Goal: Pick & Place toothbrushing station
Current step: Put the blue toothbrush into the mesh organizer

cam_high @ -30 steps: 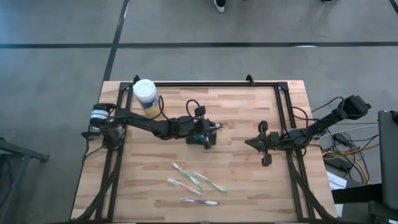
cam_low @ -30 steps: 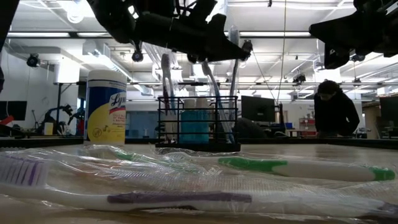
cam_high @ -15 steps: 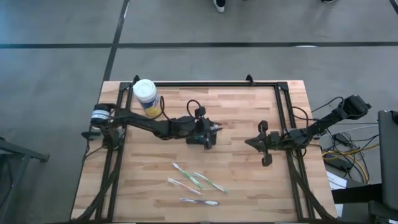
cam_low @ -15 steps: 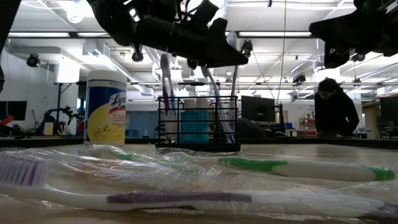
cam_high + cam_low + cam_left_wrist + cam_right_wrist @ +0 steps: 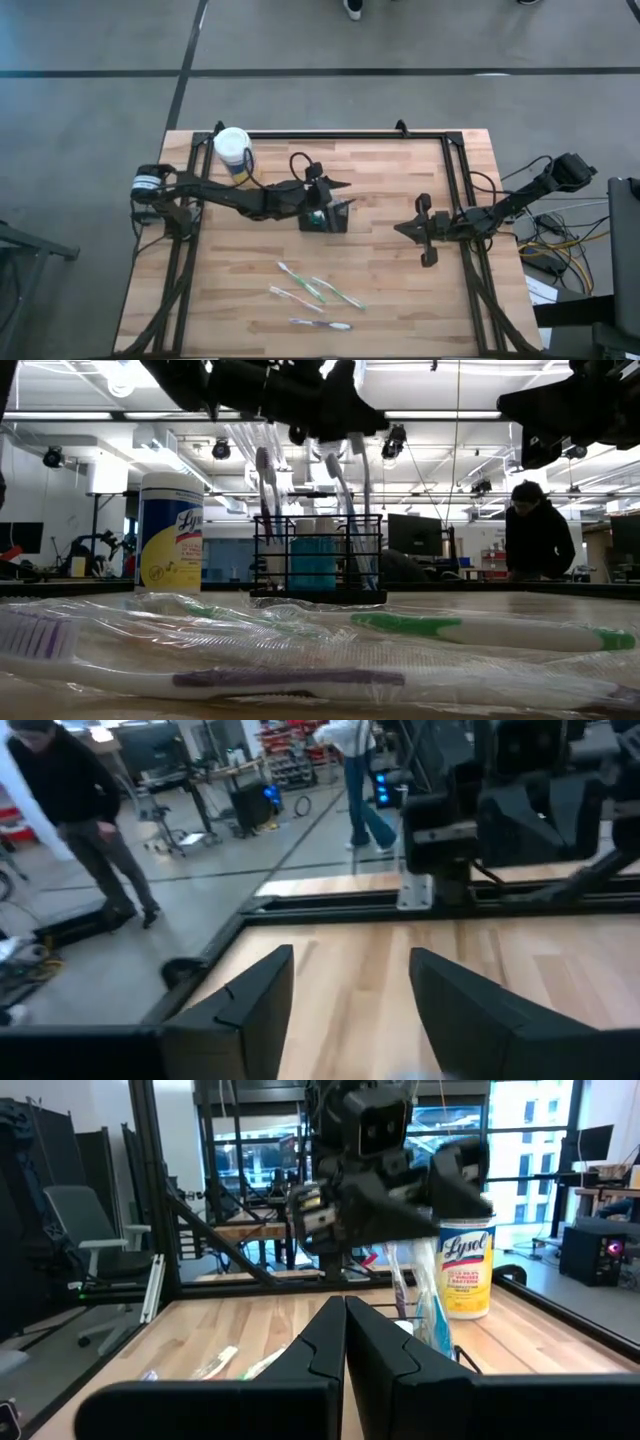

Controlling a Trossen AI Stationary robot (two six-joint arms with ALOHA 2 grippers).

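The toothbrushing station point(image 5: 319, 557), a black openwork caddy with toothbrushes point(image 5: 266, 480) standing in it, sits upright near the middle of the desk point(image 5: 390, 280). The left claw point(image 5: 330, 198) hangs right over it, fingers point(image 5: 245, 1010) spread apart and holding nothing. A white-capped wipes jar point(image 5: 233, 152) stands near the far left corner. Several wrapped toothbrushes point(image 5: 315, 295), perhaps four, lie nearer the front. The right claw point(image 5: 422, 230) waits well off to the right, fingers pressed together.

The white-capped jar point(image 5: 466, 1270) (yellow-labelled, standing on the desk point(image 5: 250, 1325)) carries the only readable text, the brand "Lysol".
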